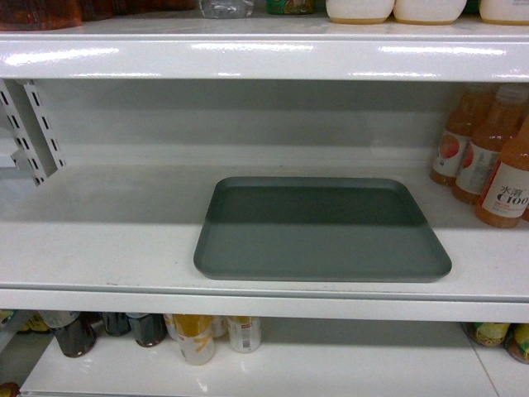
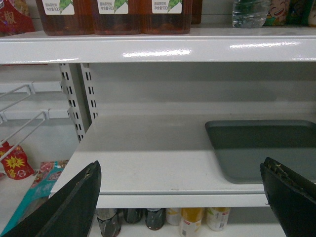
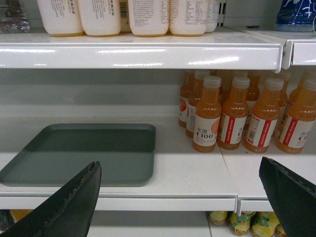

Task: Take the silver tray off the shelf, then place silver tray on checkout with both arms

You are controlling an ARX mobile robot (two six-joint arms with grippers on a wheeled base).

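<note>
White store shelf, head view: no arms visible. Left gripper spread wide, short of the lip. Grey-green tray lies flat mid-shelf, untouched, orange bottles to its right. Right gripper spread too. Nothing done yet: grasp, lift and checkout placement all remain.

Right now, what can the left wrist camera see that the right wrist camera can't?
Only the left wrist view shows white wire hook racks, dark tea bottles and the open left pincer. Only the right wrist view shows orange juice bottles, cream-white bottles and the open right pincer. Both show the flat grey-green tray on the glossy white shelf.
</note>
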